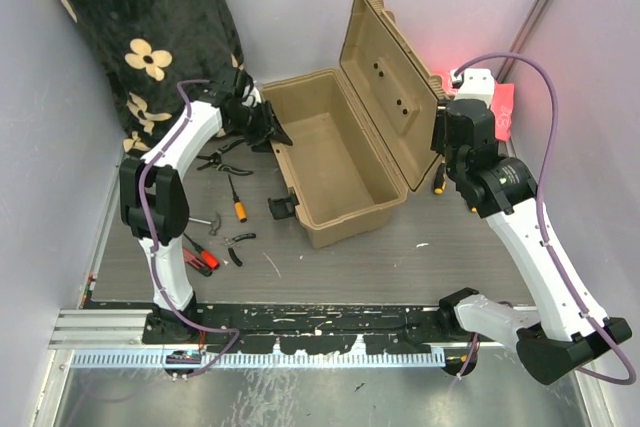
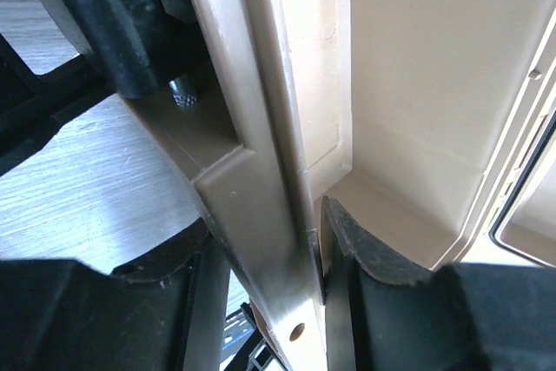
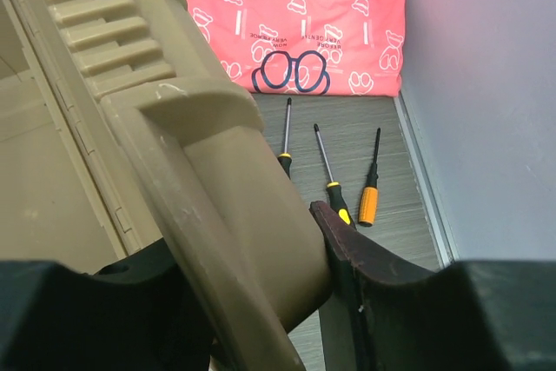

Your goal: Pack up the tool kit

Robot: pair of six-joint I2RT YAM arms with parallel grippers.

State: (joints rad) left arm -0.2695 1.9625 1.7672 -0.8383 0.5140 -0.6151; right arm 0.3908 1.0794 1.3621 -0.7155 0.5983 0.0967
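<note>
I am pinching the toolbox (image 1: 330, 162) wall with my left gripper (image 2: 265, 241) and clasping its raised lid (image 1: 390, 77) with my right gripper (image 3: 243, 249), steadying it open on the table (image 1: 450, 247) for packing.

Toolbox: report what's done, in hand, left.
Done: toolbox open, lid up, nothing inside. In hand: left gripper clamps its wall, right gripper the lid. Left: pliers and screwdrivers on the table, left and right of it, all to load.

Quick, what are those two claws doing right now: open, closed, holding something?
Left claw: closed on the toolbox wall.
Right claw: closed on the toolbox lid.
</note>
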